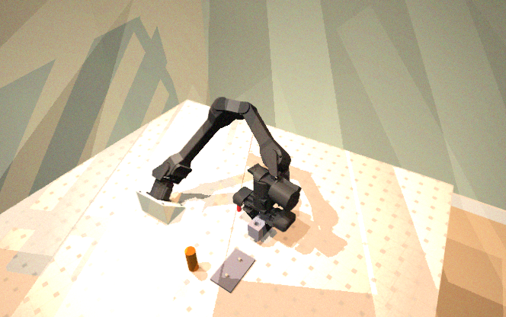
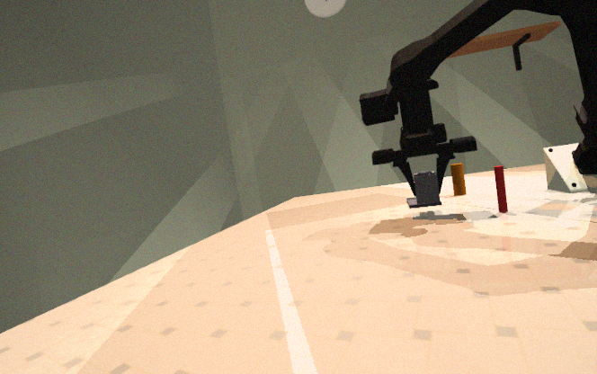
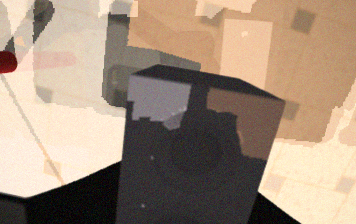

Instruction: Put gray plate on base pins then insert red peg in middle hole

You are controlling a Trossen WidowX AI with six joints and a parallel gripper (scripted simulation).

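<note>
My gripper (image 2: 427, 191) is shut on the gray plate (image 1: 256, 230) (image 2: 426, 186) (image 3: 200, 120), a thick block with round holes. The plate hangs a little above the table, its shadow apart from it. The base (image 1: 241, 269) (image 2: 411, 203), a thin gray slab with two small pins, lies in front of the gripper in the top view; the plate is not over it there. The red peg (image 1: 238, 208) (image 2: 501, 189) (image 3: 7, 62) stands upright beside the gripper, mostly hidden by the arm in the top view. The fingertips are hidden in the top view.
An orange cylinder (image 1: 191, 260) (image 2: 458, 180) stands upright to the left of the base in the top view. A pale angled mount (image 1: 152, 209) (image 2: 555, 173) sits at the foot of the arm. Shadows and bright patches cross the table.
</note>
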